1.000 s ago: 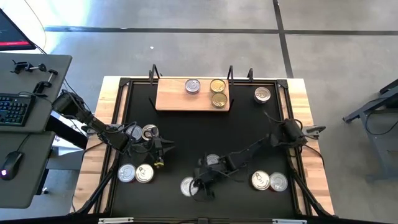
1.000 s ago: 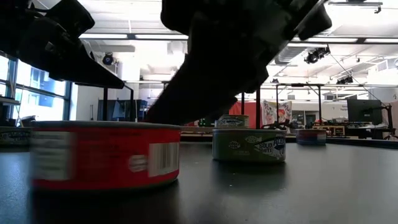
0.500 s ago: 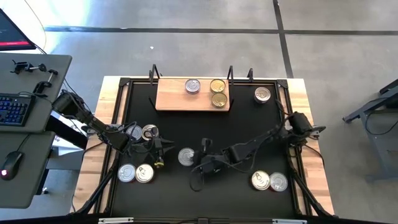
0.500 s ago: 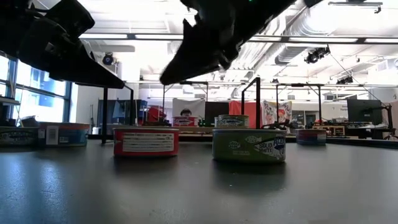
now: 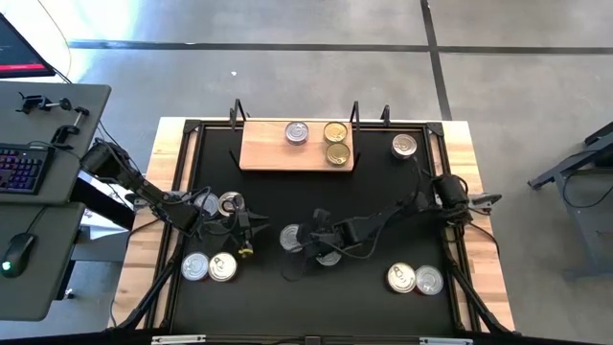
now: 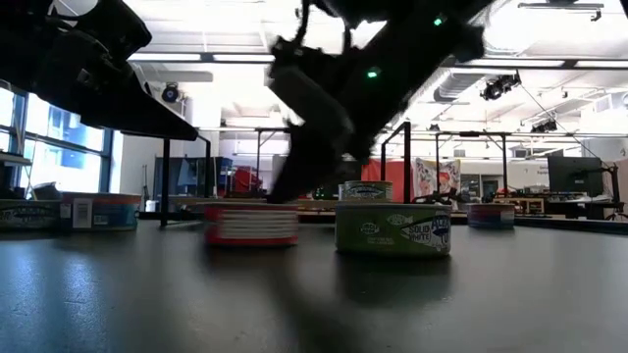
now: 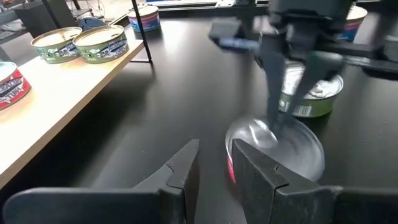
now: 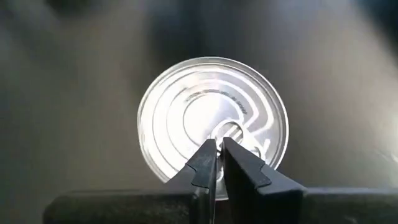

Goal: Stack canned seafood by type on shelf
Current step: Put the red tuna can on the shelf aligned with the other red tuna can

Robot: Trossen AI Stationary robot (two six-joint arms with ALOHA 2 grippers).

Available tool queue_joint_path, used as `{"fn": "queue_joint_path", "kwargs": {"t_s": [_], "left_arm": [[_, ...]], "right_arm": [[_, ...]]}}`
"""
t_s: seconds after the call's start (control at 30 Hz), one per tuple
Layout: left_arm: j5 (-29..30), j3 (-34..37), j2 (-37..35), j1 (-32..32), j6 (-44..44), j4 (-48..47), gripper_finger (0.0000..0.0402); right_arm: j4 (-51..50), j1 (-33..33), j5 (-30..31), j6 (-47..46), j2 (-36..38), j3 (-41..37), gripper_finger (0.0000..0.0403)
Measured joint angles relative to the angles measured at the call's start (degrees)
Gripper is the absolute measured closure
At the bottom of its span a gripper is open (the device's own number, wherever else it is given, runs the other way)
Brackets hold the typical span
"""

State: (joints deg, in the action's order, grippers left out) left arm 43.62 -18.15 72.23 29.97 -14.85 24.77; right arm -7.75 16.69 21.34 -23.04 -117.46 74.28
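Note:
My right gripper (image 5: 305,237) stands over a red-walled tin with a silver lid (image 5: 291,237) in the middle of the black mat, fingers all but shut. The low view shows this tin (image 6: 251,224) standing flat on the mat. A green tin (image 5: 329,253) sits just right of it, half under the arm. My left gripper (image 5: 245,233) waits slightly open to the tin's left, touching nothing. The wooden shelf (image 5: 263,151) lies at the far edge and bears one silver-lidded tin (image 5: 297,132) and two gold-lidded tins (image 5: 335,131). My right gripper comes from above, pointing down, with its shut fingertips (image 8: 211,149) on the lid at the pull-tab ring (image 8: 231,132). Whether they pinch the tab or only press on the lid, I cannot tell. The tin stands flat on the mat.
Loose tins lie about the mat: one far right (image 5: 405,146), two near right (image 5: 401,278), two near left (image 5: 209,267), two by the left arm (image 5: 230,202). Metal uprights (image 5: 355,115) stand behind the shelf.
My right gripper has travelled from the mat's near edge toward the far side, and the red tin has slid along the mat with it, from close to the near edge to the middle. In the last half second it shifted slightly right.

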Motion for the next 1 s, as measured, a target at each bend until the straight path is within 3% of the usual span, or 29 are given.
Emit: {"fn": "queue_joint_path", "kwargs": {"t_s": [0.2,0.3,0.4,0.57,0.73,0.87,1.0], "left_arm": [[0.0,0.0,0.0,0.0,0.0,-0.1,0.0317],[0.0,0.0,0.0,0.0,0.0,-0.1,0.0317],[0.0,0.0,0.0,0.0,0.0,-0.1,0.0317],[0.0,0.0,0.0,0.0,0.0,-0.3,0.0317],[0.0,0.0,0.0,0.0,0.0,-0.4,0.0317],[0.0,0.0,0.0,0.0,0.0,-0.5,0.0317],[0.0,0.0,0.0,0.0,0.0,-0.5,0.0317]], "right_arm": [[-7.3,0.4,10.7,-2.6,4.5,-0.2,0.0385],[-5.2,0.9,10.2,-2.4,5.0,-0.1,0.0385],[-0.4,1.6,5.1,0.9,3.6,-0.1,0.0378],[9.8,3.0,2.4,10.8,-0.6,-0.1,0.0322],[12.7,4.5,10.5,20.4,-4.9,-0.1,0.0273],[12.7,5.1,15.2,21.1,-6.9,-0.1,0.0275],[11.9,5.4,16.2,22.9,-7.7,0.1,0.0308]]}}
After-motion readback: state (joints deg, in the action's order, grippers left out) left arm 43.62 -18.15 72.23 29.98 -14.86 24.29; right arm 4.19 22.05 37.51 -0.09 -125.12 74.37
